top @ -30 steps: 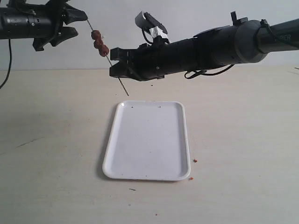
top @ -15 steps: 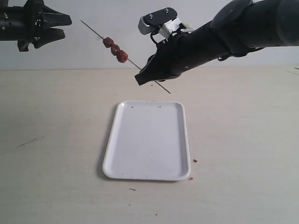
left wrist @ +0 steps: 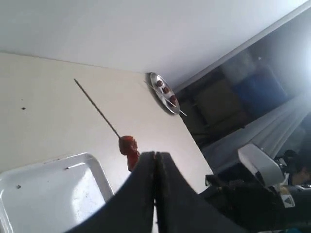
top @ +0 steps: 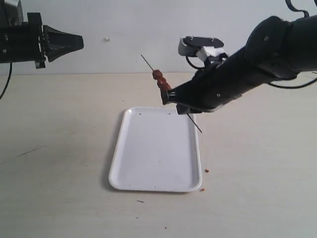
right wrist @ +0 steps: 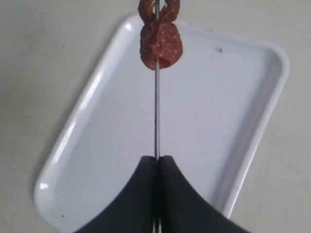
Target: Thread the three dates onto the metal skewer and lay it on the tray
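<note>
While the tray (top: pixel 148 158) lies flat on the table (top: pixel 257 163), your right gripper (right wrist: pixel 156 162) hangs over its far end, clamped on the metal skewer (right wrist: pixel 156 111). Your left gripper (top: pixel 78 42), closed and empty, is well apart; the three dates (top: pixel 161 82) bunch on the skewer just above the right jaws.

Glossy white tray (top: pixel 148 163), thin metal skewer (right wrist: pixel 156 114), wrinkled dates (right wrist: pixel 161 44), matt tabletop (top: pixel 59 188).

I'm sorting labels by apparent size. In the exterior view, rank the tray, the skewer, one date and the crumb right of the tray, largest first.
1. Tray, by far the largest.
2. Skewer: looks about as long as the tray, but hair-thin.
3. Date, the top one.
4. Crumb, a speck.
</note>
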